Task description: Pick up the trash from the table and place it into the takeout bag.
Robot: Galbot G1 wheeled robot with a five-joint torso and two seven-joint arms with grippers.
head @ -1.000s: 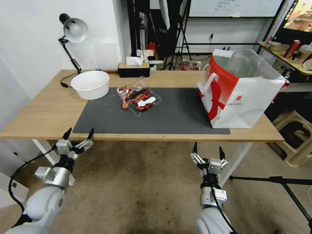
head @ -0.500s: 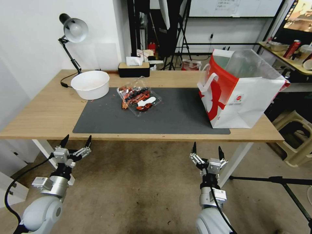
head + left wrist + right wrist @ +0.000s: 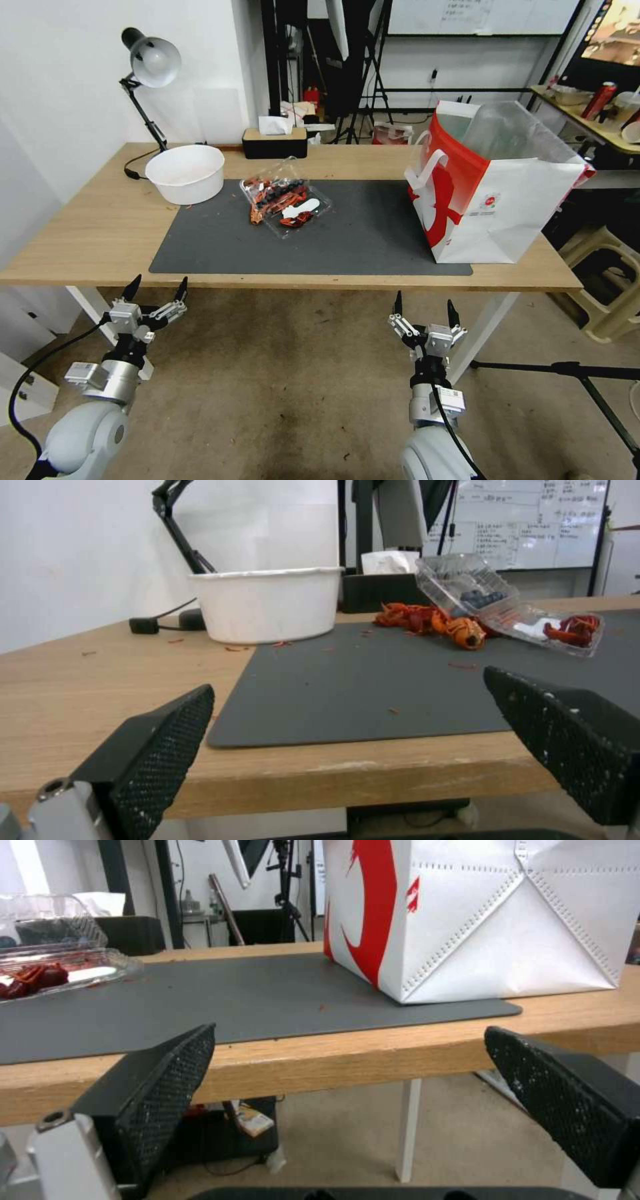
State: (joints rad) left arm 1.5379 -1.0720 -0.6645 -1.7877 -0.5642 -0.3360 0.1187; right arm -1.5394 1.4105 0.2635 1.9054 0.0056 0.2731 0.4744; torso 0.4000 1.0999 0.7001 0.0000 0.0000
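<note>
The trash visible is an open clear plastic clamshell (image 3: 287,199) holding red crayfish shells, lying on the dark grey mat (image 3: 360,233) toward the tabletop's far edge, with a white bowl (image 3: 185,173) just beside the mat's far left corner. The clamshell's contents are hard to make out from the head view; the left wrist view shows the clamshell (image 3: 507,607) tilted open, shells spilled beside it and crumbs on the mat. The takeout bag (image 3: 490,183) stands upright at the tabletop's right end, its inside hidden; the right wrist view cuts off its top (image 3: 480,915). The left gripper (image 3: 157,288) and right gripper (image 3: 424,304) hover below the near edge, fingers apart, empty.
</note>
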